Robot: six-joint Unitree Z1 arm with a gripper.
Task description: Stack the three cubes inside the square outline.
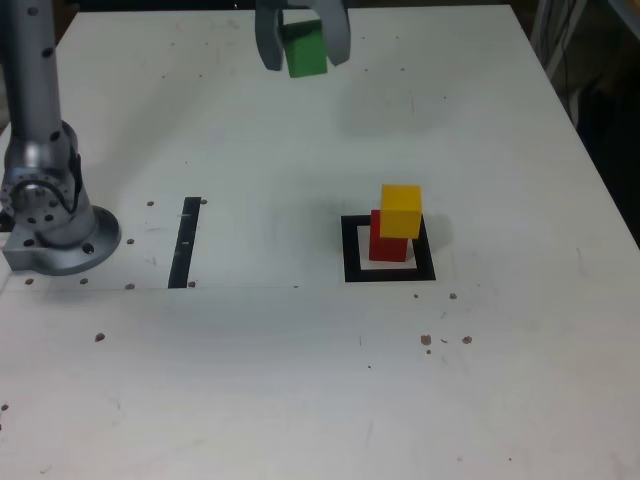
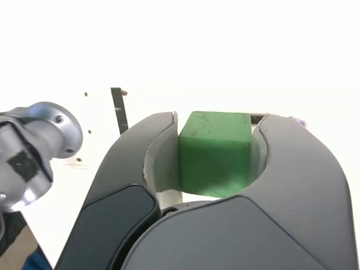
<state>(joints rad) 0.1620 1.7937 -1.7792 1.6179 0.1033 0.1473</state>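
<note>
Green cube [image 1: 305,50] sits clamped betw. the jaws, held clear of the bench [image 1: 300,380]. Gripper [image 1: 303,38] is shut on it. Yellow cube [image 1: 401,210] rides the red cube [image 1: 385,240] inside the square outline [image 1: 389,270], well apart from the jaws. Step: carrying the last block; next probably needs centring over yellow, which sits skewed. Wrist view shows jaw contact close-up; only the exterior view shows the stack.

The green cube [image 2: 215,153] looks matt and scuffed; the tool [image 2: 216,169] smooth grey plastic; the arm base [image 1: 50,215] brushed metal.
</note>
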